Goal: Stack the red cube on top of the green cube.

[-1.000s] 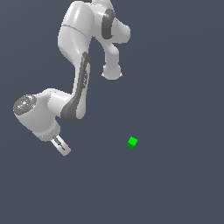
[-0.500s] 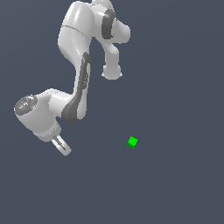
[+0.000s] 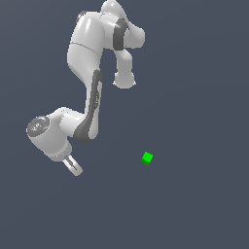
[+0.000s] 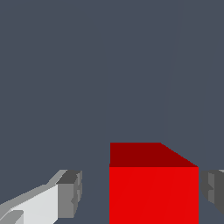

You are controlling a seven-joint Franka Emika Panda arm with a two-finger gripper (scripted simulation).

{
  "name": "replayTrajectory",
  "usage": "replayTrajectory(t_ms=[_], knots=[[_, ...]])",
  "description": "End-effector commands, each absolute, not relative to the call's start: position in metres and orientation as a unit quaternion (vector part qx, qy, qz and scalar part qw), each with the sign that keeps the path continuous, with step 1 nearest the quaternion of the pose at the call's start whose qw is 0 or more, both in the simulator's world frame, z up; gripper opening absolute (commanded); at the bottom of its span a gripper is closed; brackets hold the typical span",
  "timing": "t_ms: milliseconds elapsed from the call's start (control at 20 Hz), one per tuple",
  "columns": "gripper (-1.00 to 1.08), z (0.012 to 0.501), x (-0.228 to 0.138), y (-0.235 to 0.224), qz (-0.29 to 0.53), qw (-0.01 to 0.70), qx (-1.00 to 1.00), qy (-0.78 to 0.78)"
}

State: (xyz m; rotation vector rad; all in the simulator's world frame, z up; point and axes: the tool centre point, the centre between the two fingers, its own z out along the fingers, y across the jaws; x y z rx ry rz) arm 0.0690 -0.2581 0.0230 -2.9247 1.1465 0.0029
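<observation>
Gripper [image 3: 74, 167], at lower left of the exterior view, has fingers [image 4: 70, 192] spread around the red cube [image 4: 153, 188], one pad apart; centre, then close squarely; green cube [image 3: 147, 158] lies well apart at centre-right.

Bare, probably simulated, grey floor [image 3: 194, 204]

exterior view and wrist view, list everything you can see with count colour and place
green cube: 1, bright green, alone on the dark grey floor, toward the exterior view's right of the arm
red cube: 1, bright red with a darker top face, between the end effector's fingers in the wrist view; hidden in the exterior view
floor: 1, plain dark grey, under everything
arm: 1, white with dark grey joints, exterior view's left
end effector: 1, light and dark grey fingers, gap beside the red cube on one side
</observation>
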Motion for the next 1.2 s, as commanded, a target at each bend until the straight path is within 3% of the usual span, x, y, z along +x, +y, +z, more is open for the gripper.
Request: replayTrajectory(t_ms=[0,200,250,1150], knots=[[1.00,0.018,0.070,-0.258,0.000,0.000,-0.931,0.365],[1.00,0.020,0.071,-0.259,0.000,0.000,-0.931,0.365],[-1.00,0.020,0.071,-0.259,0.000,0.000,-0.931,0.365],[-1.00,0.039,0.070,-0.258,0.000,0.000,-0.931,0.365]])
